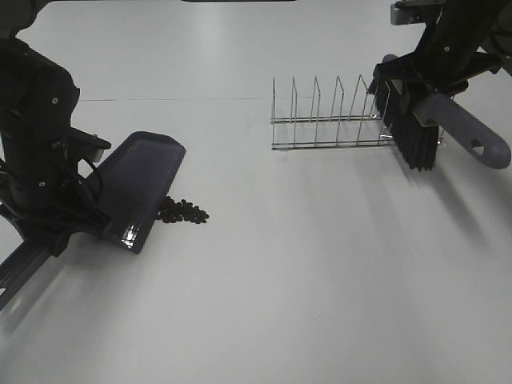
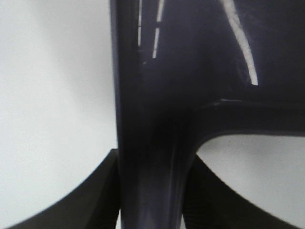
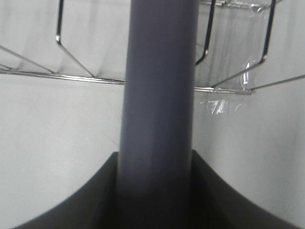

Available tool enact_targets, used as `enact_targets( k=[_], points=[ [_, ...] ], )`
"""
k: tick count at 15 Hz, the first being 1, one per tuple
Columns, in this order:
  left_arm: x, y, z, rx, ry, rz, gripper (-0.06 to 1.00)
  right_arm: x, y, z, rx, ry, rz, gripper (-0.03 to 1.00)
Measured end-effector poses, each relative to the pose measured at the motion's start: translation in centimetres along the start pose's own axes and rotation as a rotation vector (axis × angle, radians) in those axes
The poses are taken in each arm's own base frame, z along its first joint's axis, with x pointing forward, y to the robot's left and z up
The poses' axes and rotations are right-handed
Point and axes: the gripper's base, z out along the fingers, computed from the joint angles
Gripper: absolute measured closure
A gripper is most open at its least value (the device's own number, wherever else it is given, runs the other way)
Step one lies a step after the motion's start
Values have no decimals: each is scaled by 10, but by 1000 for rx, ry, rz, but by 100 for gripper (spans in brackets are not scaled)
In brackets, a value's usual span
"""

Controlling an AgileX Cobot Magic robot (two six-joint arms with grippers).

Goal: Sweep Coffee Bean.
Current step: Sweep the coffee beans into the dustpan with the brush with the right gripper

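Dozens of tiny dark coffee beans (image 1: 182, 213) lie just beside the glossy purple plastic dustpan (image 1: 140, 180); light and rolling, we'd sweep, not pinch them. Our left gripper (image 2: 152, 195) clamps its handle, our right gripper (image 3: 155, 191) the black-bristled, grey-handled brush (image 1: 416, 140).

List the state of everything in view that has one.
Dustpan: held by handle, lip down on table.
Coffee beans: piled on table beside dustpan.
Wire rack: upright on table.
Brush: gripped by handle at rack's right end, bristles down.
Left end effector: shut on dustpan.
Right end effector: shut on brush.
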Motion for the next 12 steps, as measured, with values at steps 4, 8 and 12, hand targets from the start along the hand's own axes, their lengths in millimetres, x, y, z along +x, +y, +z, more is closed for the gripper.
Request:
enact_targets(
  k=[4, 8, 12],
  points=[
    [2, 2, -7, -3, -1, -4, 61, -3, -1, -45, 1, -72, -16, 66],
    [5, 8, -22, -16, -42, -6, 61, 9, -2, -90, 3, -56, -21, 66],
    [9, 31, -20, -29, 6, 6, 61, 53, -1, -106, 1, 1, -22, 66]
  ],
)
